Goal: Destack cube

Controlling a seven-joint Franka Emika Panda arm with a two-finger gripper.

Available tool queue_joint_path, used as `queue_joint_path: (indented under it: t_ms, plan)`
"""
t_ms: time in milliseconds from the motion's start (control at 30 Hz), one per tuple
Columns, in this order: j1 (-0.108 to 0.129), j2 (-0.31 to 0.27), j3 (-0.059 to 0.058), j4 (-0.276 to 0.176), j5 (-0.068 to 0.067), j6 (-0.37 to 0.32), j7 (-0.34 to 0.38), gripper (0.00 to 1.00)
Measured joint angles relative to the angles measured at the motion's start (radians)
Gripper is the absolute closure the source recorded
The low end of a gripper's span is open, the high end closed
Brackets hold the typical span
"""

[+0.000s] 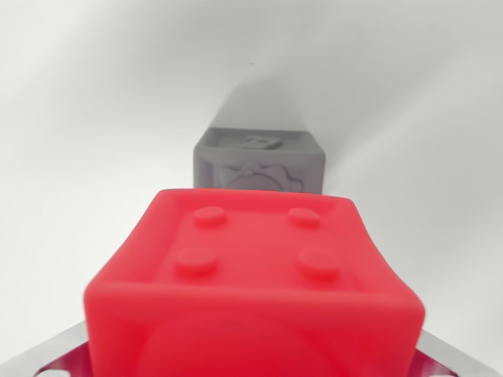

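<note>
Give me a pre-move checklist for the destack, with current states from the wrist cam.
1. Red cube in view, close to the camera, studded face up: ok.
2. Grey cube visible beyond it, sitting on the white surface: ok.
3. Cubes apart, no longer stacked: cannot tell; red overlaps grey's lower edge.
4. Gripper fingers closed on the red cube: ok; it sits held between the metal fingers at the bottom corners.
5. Red cube resting on the surface or lifted: cannot tell.
6. Surface around the grey cube free of other objects: ok.
</note>
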Motion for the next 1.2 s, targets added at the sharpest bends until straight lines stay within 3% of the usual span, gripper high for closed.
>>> queue_joint_path:
  t_ms: [1200]
  plan:
    - [0.0,-0.142,0.001,0.026,0.003,-0.166,-0.001,1.0]
